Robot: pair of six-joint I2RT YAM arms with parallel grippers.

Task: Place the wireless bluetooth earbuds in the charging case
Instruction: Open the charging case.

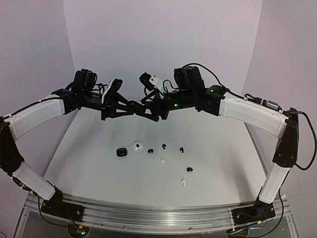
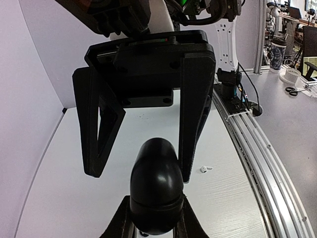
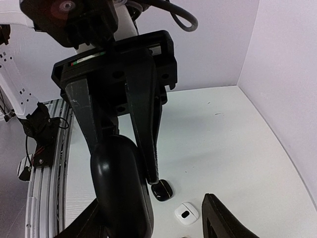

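Both arms meet high above the table. My left gripper (image 1: 131,109) is shut on a smooth black pebble-like charging case (image 2: 156,191), which looks closed and also shows in the right wrist view (image 3: 121,193). My right gripper (image 1: 154,110) is open, with its fingers (image 2: 194,119) on either side of the case's free end. On the table lie four black earbuds, such as one (image 1: 150,150) and another (image 1: 188,169), and two white earbuds (image 1: 162,161) (image 1: 183,182). One white earbud also shows in the left wrist view (image 2: 205,169).
A second black case (image 1: 121,151) and a white case (image 1: 137,146) lie left of the earbuds; both also show in the right wrist view, black (image 3: 162,189) and white (image 3: 186,213). White walls enclose the table at the back and sides. A metal rail (image 1: 148,215) runs along the near edge.
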